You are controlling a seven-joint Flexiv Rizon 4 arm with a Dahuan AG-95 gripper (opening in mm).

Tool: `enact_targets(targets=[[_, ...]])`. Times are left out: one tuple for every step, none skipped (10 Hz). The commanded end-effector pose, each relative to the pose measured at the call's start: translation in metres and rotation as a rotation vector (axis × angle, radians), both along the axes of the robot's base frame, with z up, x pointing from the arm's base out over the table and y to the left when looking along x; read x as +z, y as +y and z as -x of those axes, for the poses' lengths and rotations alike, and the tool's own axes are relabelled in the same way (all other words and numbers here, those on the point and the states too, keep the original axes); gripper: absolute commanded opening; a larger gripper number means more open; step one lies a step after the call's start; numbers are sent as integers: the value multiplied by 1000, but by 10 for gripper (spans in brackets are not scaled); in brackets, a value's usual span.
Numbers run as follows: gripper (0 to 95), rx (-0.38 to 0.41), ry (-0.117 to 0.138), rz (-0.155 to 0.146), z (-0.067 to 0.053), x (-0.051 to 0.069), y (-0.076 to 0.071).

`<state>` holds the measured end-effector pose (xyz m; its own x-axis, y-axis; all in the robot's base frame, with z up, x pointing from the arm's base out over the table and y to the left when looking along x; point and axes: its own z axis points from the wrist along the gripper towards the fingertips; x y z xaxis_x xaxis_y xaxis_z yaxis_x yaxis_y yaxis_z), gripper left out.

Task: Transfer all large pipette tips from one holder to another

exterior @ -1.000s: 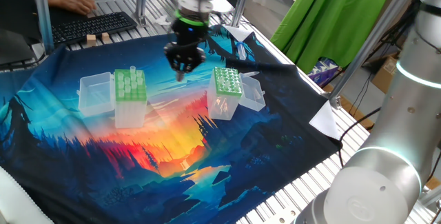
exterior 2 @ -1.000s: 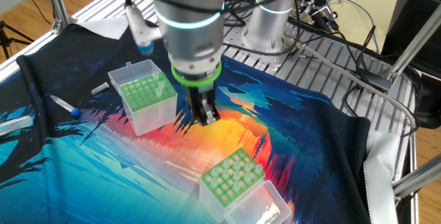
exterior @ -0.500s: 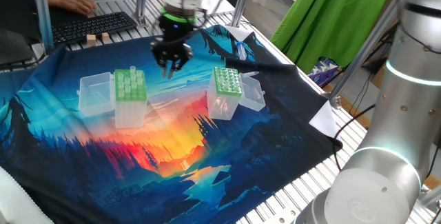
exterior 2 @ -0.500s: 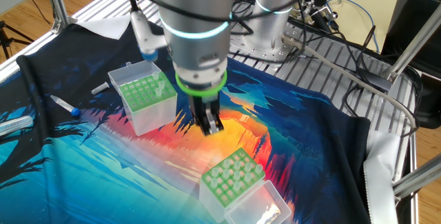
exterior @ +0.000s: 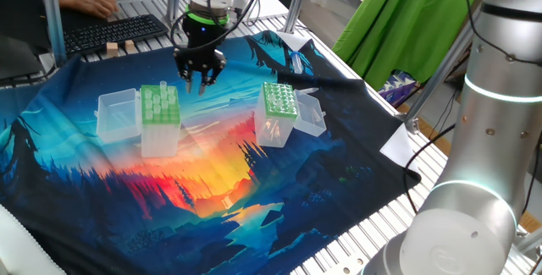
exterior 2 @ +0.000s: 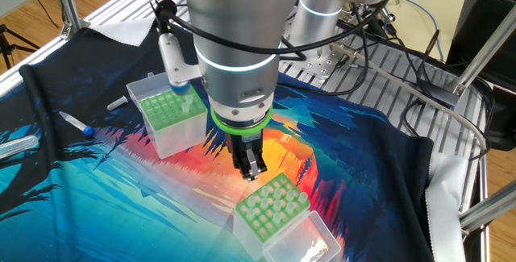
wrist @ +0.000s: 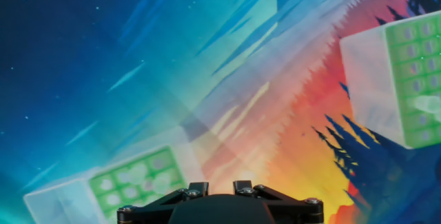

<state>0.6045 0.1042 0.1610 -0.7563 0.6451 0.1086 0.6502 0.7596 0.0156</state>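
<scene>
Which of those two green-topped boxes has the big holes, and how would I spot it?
Start at the colourful sunset cloth that covers the table. Two clear boxes stand on it; take the box with wide holes, under the black gripper in the view with the keyboard. Its pale green top has a few wide holes with whitish tips in them, while the other box has many small close-set holes.

Two green-topped tip boxes [exterior: 159,114] [exterior: 279,112], one claw [exterior: 200,79]
</scene>
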Motion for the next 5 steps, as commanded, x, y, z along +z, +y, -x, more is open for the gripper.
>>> enact_targets(targets=[[190, -12, 4, -3, -5, 0, 5], [190, -3, 2, -4, -6, -1, 7], [190, 4, 1, -4, -6, -1, 7], [190, 16, 0, -2, -6, 0, 7], [190, 19, 1, 13, -6, 0, 7]])
